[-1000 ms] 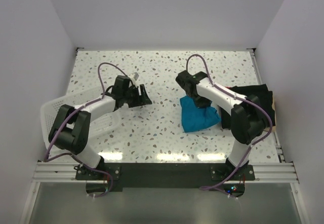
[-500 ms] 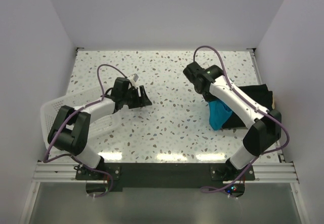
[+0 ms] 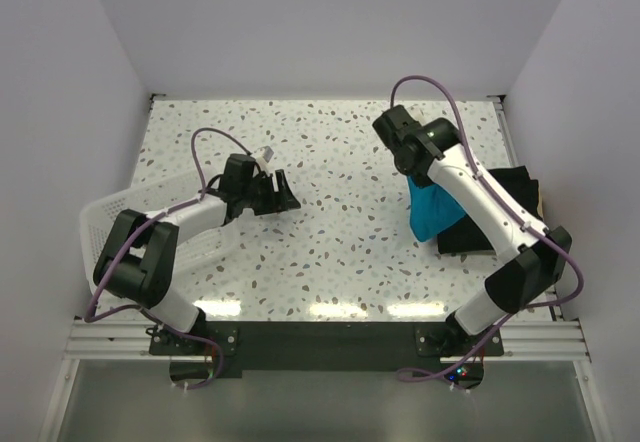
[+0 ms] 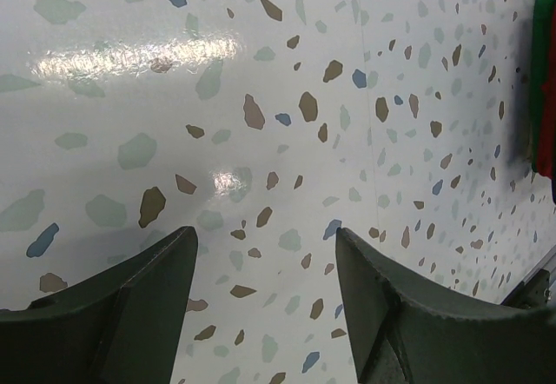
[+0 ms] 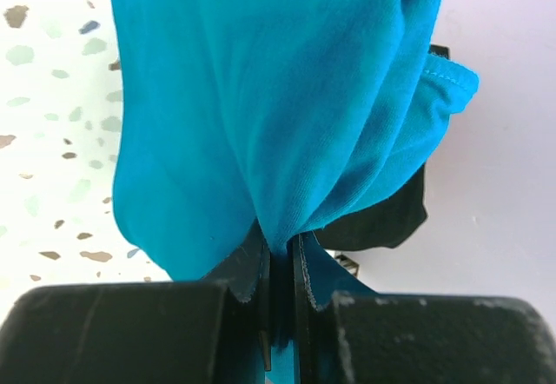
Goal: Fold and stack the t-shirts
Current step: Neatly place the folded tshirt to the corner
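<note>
My right gripper (image 3: 416,176) is shut on the teal-blue t-shirt (image 3: 432,212) and holds it bunched, hanging above the left edge of the black t-shirt (image 3: 500,197), which lies folded at the table's right side. In the right wrist view the teal cloth (image 5: 269,97) fills the frame, pinched between the jaws at my right gripper (image 5: 280,258), with the black shirt (image 5: 382,219) below it. My left gripper (image 3: 283,194) is open and empty over bare table left of centre; its fingers (image 4: 130,301) frame only terrazzo.
A white mesh basket (image 3: 115,217) sits at the left edge beside the left arm. A red and green strip (image 4: 543,80) shows at the right edge of the left wrist view. Walls close in on three sides of the speckled table (image 3: 330,162).
My right gripper has lifted the teal-blue shirt off the table's middle and carried it rightward and back, over the black shirt. The left arm has hardly moved.
</note>
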